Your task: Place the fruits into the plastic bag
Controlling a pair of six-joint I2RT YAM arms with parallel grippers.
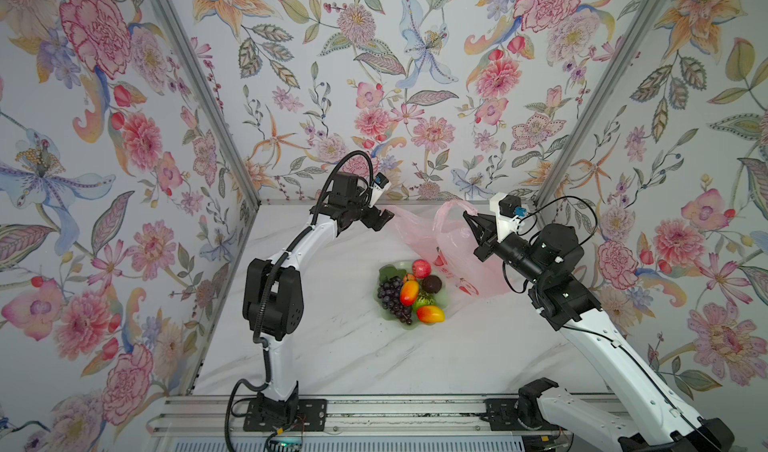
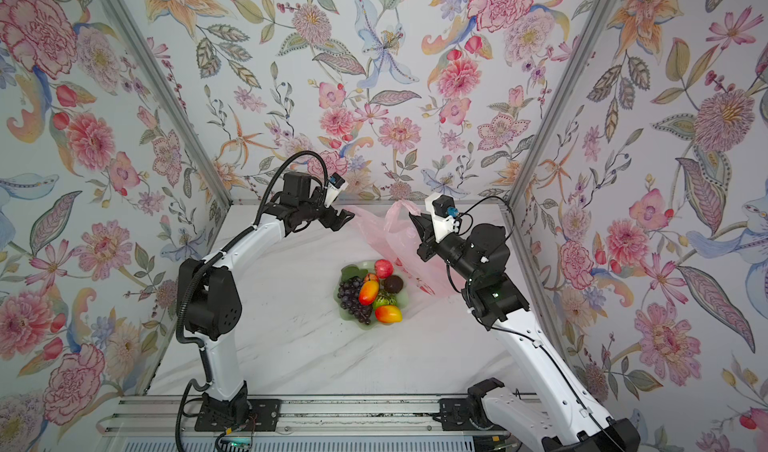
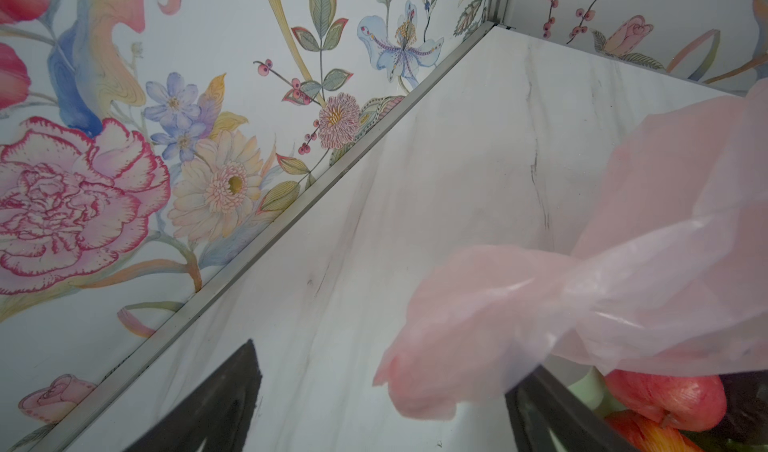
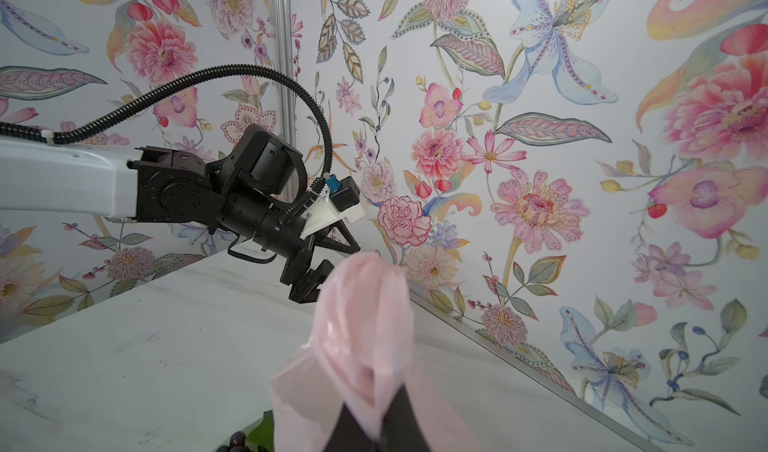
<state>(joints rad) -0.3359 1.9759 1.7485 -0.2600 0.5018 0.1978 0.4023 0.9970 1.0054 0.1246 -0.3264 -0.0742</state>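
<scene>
Thin, crinkly pale pink plastic bag [image 1: 417,233] is hanging by one loop over the back of the white marble desk [image 1: 353,346], just behind the glossy toy fruits [image 1: 415,294] heaped in a pale green scalloped dish [image 1: 379,307]. Film looks near weightless, limp, slippery; the bunched handle loops seem the surest hold. Right tool [image 1: 468,216] is clenching one loop, raised. Left tool [image 1: 380,221] is hanging released, jaws wide about the other loop.

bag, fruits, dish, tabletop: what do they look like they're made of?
Bag: thin plastic film, translucent pink, crinkled and draping.
Fruits: likely moulded plastic or foam, going by the glossy highlights and saturated colours.
Dish: pale green and smooth; plastic or glazed ceramic, cannot tell which.
Tabletop: marble look, white with grey veining, low sheen; stone or laminate is unclear.
</scene>
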